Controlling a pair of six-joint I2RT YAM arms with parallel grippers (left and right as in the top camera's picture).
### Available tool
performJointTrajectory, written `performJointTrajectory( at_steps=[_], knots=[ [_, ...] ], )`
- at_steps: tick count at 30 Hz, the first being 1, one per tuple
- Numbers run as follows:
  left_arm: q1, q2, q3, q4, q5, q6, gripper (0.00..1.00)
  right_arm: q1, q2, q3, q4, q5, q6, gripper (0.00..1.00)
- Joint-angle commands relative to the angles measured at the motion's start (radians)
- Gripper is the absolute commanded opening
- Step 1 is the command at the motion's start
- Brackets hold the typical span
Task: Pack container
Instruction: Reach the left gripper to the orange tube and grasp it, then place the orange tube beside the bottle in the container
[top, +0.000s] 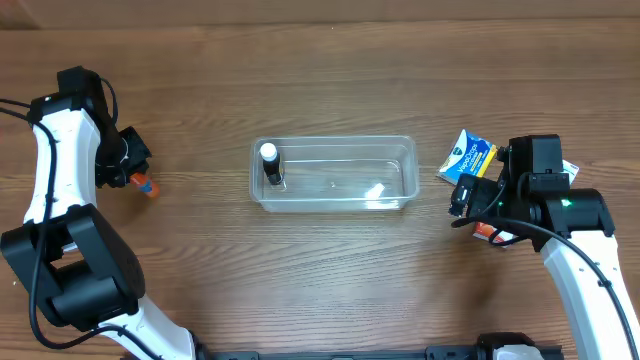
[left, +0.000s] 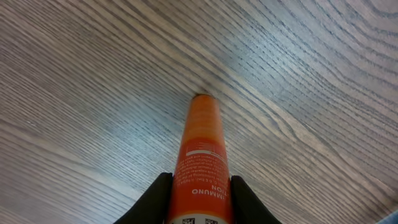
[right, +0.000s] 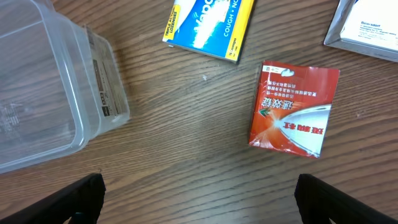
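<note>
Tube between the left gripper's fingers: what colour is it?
Orange with white lettering; the tube shows best in the left wrist view.

Matt, grained wood table (right: 186, 143); clear glossy plastic container (right: 62, 74); shiny red foil packet (right: 292, 109) ahead of the right gripper (right: 199, 186); smooth orange tube (left: 202, 155).

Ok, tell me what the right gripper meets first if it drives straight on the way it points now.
Most likely bare brown wooden table: the open right gripper points down between the clear plastic rectangular container and the red flat packet, touching neither. Depth is unclear.
</note>
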Motion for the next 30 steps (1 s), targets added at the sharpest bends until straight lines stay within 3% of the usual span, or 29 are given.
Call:
performJointTrajectory(
  at_steps=[1,6,11,18,30],
  knots=[
    [-0.031,-0.026,0.002,-0.030,-0.009,0.006,0.06,-0.003,-0.005,0.031,0.005,-0.002,0.002,1.00],
    [-0.220,-0.289,0.002,-0.073,-0.009,0.008,0.06,-0.003,-0.005,0.031,0.005,-0.002,0.002,1.00],
    [-0.500,-0.534,0.002,-0.103,0.021,-0.020,0.08,-0.003,-0.005,0.031,0.005,-0.002,0.002,1.00],
    [-0.671,-0.360,0.001,-0.128,0.024,-0.069,0.08,-0.003,-0.005,0.031,0.005,-0.003,0.002,1.00],
    [-0.689,0.008,0.001,-0.085,0.047,-0.068,0.09,-0.003,-0.005,0.031,0.004,-0.003,0.002,1.00]
  ],
)
